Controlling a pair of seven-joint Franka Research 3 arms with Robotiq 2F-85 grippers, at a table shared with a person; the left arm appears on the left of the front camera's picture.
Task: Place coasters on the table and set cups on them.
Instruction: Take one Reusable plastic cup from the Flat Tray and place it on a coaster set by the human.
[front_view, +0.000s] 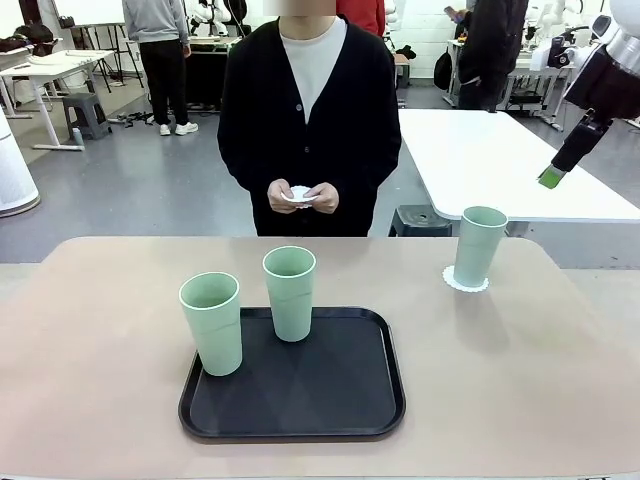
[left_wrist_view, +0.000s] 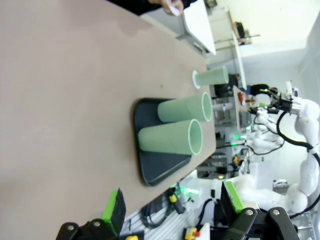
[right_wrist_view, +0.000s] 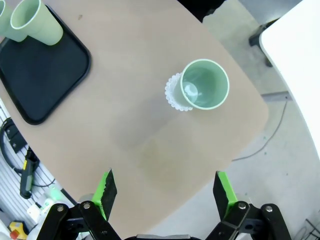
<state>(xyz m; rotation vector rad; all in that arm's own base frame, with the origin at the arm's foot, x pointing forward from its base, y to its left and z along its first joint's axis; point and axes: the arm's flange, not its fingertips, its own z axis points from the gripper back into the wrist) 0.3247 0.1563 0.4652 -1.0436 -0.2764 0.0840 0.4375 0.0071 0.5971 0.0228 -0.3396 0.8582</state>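
Tray as landmark: black rounded-corner tray lies on the wide beige flat-topped counter, close to its robot-side edge.

Two tall pale mint-green plastic tumblers stand upright on the tray. The near tumbler is at the tray's left edge. The far tumbler is at its far edge, left of middle.

The third tumbler, same make, stands upright off the tray, well to its right and farther toward the person. It sits on a small white round scalloped paper doily, whose rim shows on the side facing the tray.

Beyond the tray's far edge, past the counter, a person in a black cardigan holds a second white doily in both of the person's hands.

Robot's right hand is released, green-padded fingers spread wide with nothing between them. It hangs high, right of the tray, looking down on the third tumbler.

Robot's left hand is likewise released and empty. It is left of the tray, looking across the counter toward it.
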